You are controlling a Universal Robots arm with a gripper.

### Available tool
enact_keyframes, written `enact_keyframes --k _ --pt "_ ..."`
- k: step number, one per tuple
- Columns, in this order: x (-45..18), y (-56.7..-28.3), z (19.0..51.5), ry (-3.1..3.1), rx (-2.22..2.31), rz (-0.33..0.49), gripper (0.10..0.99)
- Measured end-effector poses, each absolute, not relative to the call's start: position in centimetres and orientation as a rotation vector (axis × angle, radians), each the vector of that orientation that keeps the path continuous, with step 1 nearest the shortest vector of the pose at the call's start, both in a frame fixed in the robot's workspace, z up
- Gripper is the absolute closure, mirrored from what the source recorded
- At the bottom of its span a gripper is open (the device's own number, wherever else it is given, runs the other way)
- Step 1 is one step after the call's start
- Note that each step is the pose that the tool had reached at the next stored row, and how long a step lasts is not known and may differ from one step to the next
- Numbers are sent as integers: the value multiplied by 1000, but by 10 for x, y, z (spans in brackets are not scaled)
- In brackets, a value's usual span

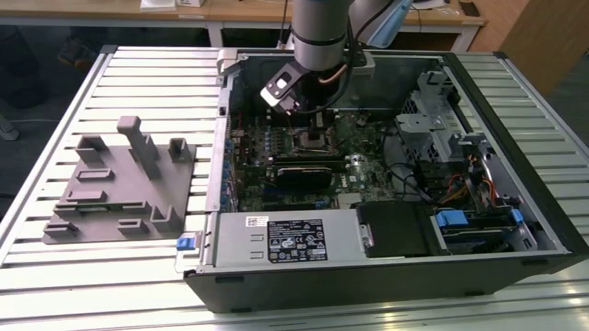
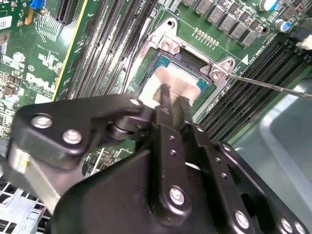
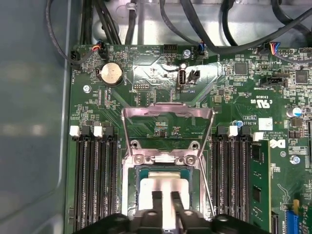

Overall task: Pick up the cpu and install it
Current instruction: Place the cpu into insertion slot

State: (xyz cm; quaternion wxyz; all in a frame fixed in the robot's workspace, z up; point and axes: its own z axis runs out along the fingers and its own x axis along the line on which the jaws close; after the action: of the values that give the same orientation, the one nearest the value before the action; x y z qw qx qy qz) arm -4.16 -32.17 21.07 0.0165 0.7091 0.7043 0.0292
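**As Chip Meets Socket, Arm Hangs Low Over the Board**

While the arm [image 1: 321, 27] reaches down from the upper middle of the exterior view into the open computer case [image 1: 515, 145], I read the installing step as the one in hand. The cpu [image 3: 146, 187], a flat square with a matte silvery-white lid, lies within the socket [image 3: 127, 185] on the green motherboard [image 3: 234, 97]. I cannot tell whether it sits fully flush.

The gripper [image 3: 166, 197], black bolted metal, hovers directly over the chip's top. Its two slim fingers [image 3: 157, 200] stand a narrow slit apart with nothing clasped between them. Whether the tips touch the lid I cannot say.

The bright steel retention frame [image 3: 168, 114] stands hinged up, not yet closed. In my judgement, finishing calls for a square, gentle touch, since the chip must lie level inside its surround.

Ribbed black memory slots [image 3: 92, 180] flank the socket on both sides. At the exterior view's left, the moulded grey plastic fixture [image 1: 115, 186] sits on the slatted aluminium table [image 1: 92, 289], well apart from the case.
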Motion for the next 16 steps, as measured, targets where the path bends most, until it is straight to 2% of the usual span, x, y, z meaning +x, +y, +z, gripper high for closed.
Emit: enact_keyframes --k 1,2,3,5,16 --pt "-42 -322 211 2190 2205 91 902" --pt "-42 -322 212 2190 2205 91 902" --pt "-42 -322 213 2190 2205 91 961" --pt "-42 -322 214 2190 2205 91 980" --pt "-42 -322 221 2190 2205 91 980"
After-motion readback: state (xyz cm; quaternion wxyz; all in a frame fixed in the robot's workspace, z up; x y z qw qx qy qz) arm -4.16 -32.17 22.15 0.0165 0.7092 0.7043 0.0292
